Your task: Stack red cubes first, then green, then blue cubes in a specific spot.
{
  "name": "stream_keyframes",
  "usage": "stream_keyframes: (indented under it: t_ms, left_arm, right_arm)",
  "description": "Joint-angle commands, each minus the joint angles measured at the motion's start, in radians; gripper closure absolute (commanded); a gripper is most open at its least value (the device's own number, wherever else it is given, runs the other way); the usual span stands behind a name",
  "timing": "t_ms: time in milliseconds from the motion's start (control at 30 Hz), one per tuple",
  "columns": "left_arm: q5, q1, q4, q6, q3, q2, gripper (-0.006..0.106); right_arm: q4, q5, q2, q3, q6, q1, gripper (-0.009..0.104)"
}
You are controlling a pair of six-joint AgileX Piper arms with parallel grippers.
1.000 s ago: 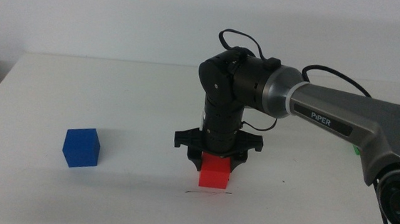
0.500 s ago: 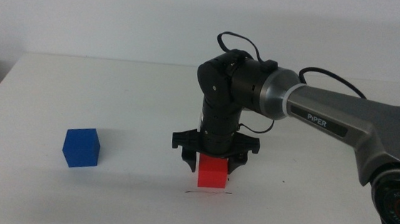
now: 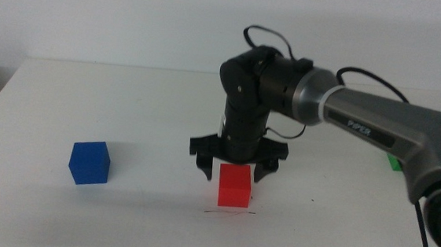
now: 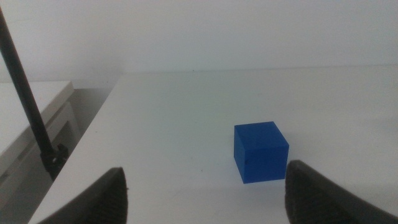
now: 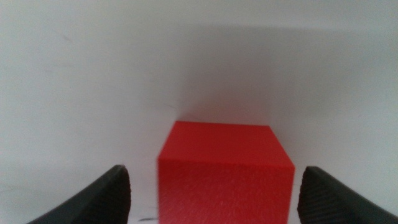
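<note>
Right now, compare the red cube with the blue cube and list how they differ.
1. Colour: the red cube is bright red, the blue cube deep blue.
2. Place: the red cube sits just behind the short dark line near the table's middle; the blue cube sits toward the left side.
3. Company: the open right gripper hangs over the red cube; the open left gripper faces the blue cube without touching it.
Both are matte, same-sized and rest on the white table.

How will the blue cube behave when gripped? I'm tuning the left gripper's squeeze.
The blue cube has flat faces and sharp edges, so it should sit still rather than roll, and looks rigid. Its matte surface probably gives fair grip. It appears small and plain, likely light. The left gripper is open, with the cube ahead between the jaws.
</note>
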State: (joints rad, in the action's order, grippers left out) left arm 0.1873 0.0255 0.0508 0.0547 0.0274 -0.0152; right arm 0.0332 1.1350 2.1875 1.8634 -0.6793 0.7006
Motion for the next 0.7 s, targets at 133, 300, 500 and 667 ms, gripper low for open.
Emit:
stream_keyframes:
  t_ms: [133, 300, 500, 667]
  left_arm:
    - [-0.084, -0.006, 0.004, -0.011, 0.000, -0.022, 0.016]
    - [-0.084, -0.006, 0.004, -0.011, 0.000, -0.022, 0.016]
    - [-0.084, -0.006, 0.004, -0.011, 0.000, -0.022, 0.016]
    - [-0.084, -0.006, 0.004, -0.011, 0.000, -0.022, 0.016]
  right_arm:
    - [0.050, 0.050, -0.133, 0.108, 0.020, -0.011, 0.020]
    - [0.153, 0.161, -0.141, 0.247, 0.058, -0.016, 0.020]
    - [0.104, 0.161, -0.163, 0.358, 0.237, -0.072, 0.020]
    - [0.078, 0.161, -0.190, 0.374, 0.298, -0.199, 0.020]
